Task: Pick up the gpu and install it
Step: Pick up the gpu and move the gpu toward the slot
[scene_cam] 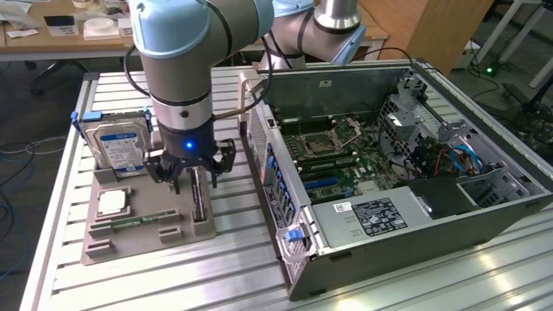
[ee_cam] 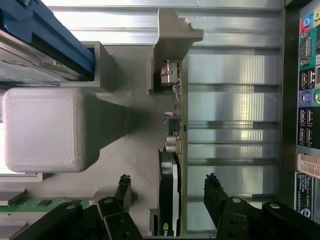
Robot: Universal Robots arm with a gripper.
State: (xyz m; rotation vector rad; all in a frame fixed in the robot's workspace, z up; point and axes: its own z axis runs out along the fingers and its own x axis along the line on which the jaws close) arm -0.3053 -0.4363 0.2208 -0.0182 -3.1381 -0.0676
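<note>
So the pincer is spread wide, as far apart as it goes by the look of it, and it's holding nothing. In the wrist view the two black fingertips sit on either side of the gpu, with a clear gap on both sides, so no contact.

The gpu stands on its long edge in a slot of the grey holder tray, thin dark board with the black fan part down between the fingers.

In the exterior view the pincer hangs right above the card, at the end of the tray closest to the PC. Same tray also carries a small square CPU chip and, further back, the blue-labelled hard drive propped upright.

Everything sits on a slatted aluminium bench. Just beside the tray, on the exterior view's right, is the computer case, lying with its side off and the motherboard exposed.
</note>
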